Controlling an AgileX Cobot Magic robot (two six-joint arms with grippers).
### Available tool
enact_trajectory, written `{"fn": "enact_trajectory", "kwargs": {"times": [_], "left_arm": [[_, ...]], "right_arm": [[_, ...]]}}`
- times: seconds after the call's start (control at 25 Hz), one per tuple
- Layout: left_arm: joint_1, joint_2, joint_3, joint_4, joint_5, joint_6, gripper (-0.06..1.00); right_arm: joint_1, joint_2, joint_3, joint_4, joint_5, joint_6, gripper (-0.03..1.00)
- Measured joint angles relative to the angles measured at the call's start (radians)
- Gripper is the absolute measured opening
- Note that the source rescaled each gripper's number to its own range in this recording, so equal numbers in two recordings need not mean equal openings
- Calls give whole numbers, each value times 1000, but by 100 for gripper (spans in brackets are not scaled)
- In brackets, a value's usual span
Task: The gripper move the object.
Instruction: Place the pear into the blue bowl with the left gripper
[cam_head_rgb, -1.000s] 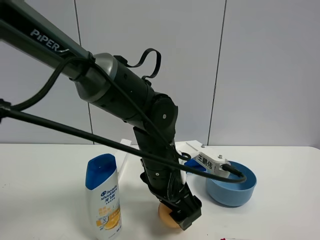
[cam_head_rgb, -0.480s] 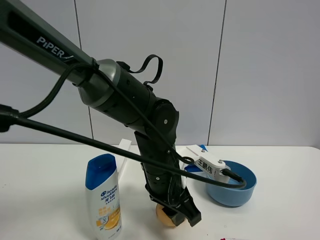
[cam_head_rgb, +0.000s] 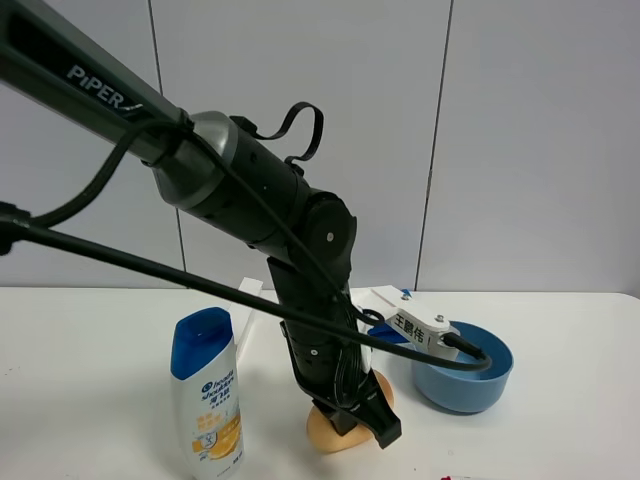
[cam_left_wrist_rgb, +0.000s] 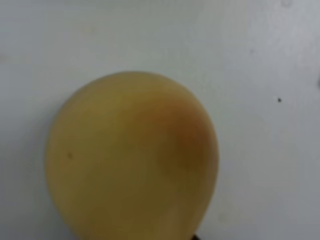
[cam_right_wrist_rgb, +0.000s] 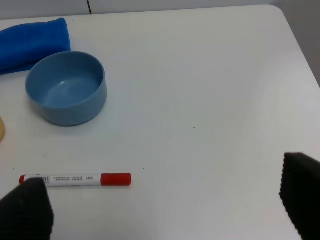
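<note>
The object (cam_head_rgb: 335, 428) is a peach-orange fruit with a reddish blotch, low at the front of the white table (cam_head_rgb: 90, 380) between the bottle and the bowl. My left gripper (cam_head_rgb: 365, 420) reaches steeply down onto it, and one black finger (cam_head_rgb: 378, 428) crosses its front. The jaws appear closed on the fruit. In the left wrist view the object (cam_left_wrist_rgb: 132, 160) fills about a third of the frame and the fingers are hidden. My right gripper (cam_right_wrist_rgb: 165, 205) is open and empty above bare table. It does not show in the exterior view.
A blue-capped white shampoo bottle (cam_head_rgb: 207, 398) stands just left of the fruit. A light blue bowl (cam_head_rgb: 462, 368) sits to its right and also shows in the right wrist view (cam_right_wrist_rgb: 66, 87). That view also shows a blue cloth (cam_right_wrist_rgb: 32, 37) and a red-capped marker (cam_right_wrist_rgb: 75, 179).
The left gripper has shifted slightly, and the fruit now shows more, sticking out to the left and upper right of the finger. Bottle and bowl have not moved.
</note>
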Motion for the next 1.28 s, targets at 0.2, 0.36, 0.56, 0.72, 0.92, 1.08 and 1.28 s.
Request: {"fn": "enact_trajectory", "kwargs": {"times": [0.2, 0.36, 0.56, 0.72, 0.92, 1.08, 1.28], "left_arm": [[0, -104, 0, 0, 66, 0, 1], [-1, -219, 0, -24, 72, 0, 1], [-28, -296, -78, -41, 101, 0, 0], [-56, -278, -206, -41, 155, 0, 0], [-69, -187, -350, -42, 176, 5, 0], [-69, -81, -452, -42, 199, 28, 0], [-69, 31, -567, -49, 208, 57, 0]], "right_arm": [[0, 0, 0, 0, 0, 0, 100], [0, 0, 0, 0, 0, 0, 100], [0, 0, 0, 0, 0, 0, 100], [0, 0, 0, 0, 0, 0, 100], [0, 0, 0, 0, 0, 0, 100], [0, 0, 0, 0, 0, 0, 100], [0, 0, 0, 0, 0, 0, 100]]}}
